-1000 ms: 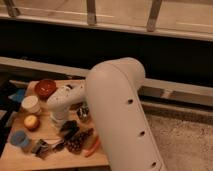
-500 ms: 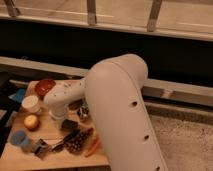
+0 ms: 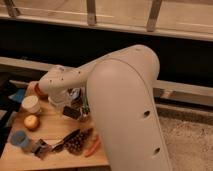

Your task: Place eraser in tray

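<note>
My gripper (image 3: 71,107) hangs below the white forearm over the middle of the wooden table (image 3: 50,131). It is shut on the eraser (image 3: 70,113), a flat black block held well above the tabletop. Just to the right of the gripper, a sliver of the green tray (image 3: 86,107) shows; my arm hides the remainder of it.
A red-brown bowl (image 3: 39,92), white cup (image 3: 31,104) and round orange fruit (image 3: 31,121) stand on the left. At the front lie a blue cylinder (image 3: 19,137), small grey block (image 3: 38,148), black-handled utensil (image 3: 65,140), dark cone (image 3: 78,143) and orange-red piece (image 3: 93,146).
The gripper has closed on the eraser and risen well up from the table, carrying the block with it. The arm has shifted slightly.
</note>
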`<state>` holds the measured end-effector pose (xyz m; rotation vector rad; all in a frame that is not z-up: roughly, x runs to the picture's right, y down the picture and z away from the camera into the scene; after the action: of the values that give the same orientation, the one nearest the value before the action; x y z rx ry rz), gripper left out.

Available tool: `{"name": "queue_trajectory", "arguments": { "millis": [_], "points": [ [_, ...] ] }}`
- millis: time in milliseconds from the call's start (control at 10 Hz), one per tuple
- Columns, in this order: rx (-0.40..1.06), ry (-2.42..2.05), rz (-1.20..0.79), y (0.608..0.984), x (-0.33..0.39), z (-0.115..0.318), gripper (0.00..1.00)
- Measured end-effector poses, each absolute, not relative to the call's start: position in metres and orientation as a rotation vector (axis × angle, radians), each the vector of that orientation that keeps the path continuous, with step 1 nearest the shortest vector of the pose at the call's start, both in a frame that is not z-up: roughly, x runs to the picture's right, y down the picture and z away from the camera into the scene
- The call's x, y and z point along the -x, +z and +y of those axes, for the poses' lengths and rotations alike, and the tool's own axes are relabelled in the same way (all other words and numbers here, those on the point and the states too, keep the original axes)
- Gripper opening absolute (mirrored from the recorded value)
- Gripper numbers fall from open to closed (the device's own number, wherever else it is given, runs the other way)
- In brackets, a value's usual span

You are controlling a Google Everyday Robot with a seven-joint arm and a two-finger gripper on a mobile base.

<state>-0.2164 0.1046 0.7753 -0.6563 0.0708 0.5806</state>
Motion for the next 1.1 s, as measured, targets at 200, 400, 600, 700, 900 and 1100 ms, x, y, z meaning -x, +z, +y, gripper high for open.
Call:
{"name": "queue_trajectory", "arguments": {
  "millis": [200, 400, 600, 700, 900, 1100],
  "points": [
    [0.623, 0.615, 0.096, 0.775, 0.209, 0.083, 0.00],
    [0.596, 0.654, 0.122, 0.776, 0.196, 0.064, 0.00],
    [0.571, 0.693, 0.140, 0.772, 0.185, 0.050, 0.00],
    [0.559, 0.714, 0.151, 0.770, 0.176, 0.043, 0.00],
    [0.543, 0.757, 0.170, 0.767, 0.159, 0.033, 0.00],
    [0.533, 0.819, 0.201, 0.766, 0.132, 0.022, 0.00]
  ]
}}
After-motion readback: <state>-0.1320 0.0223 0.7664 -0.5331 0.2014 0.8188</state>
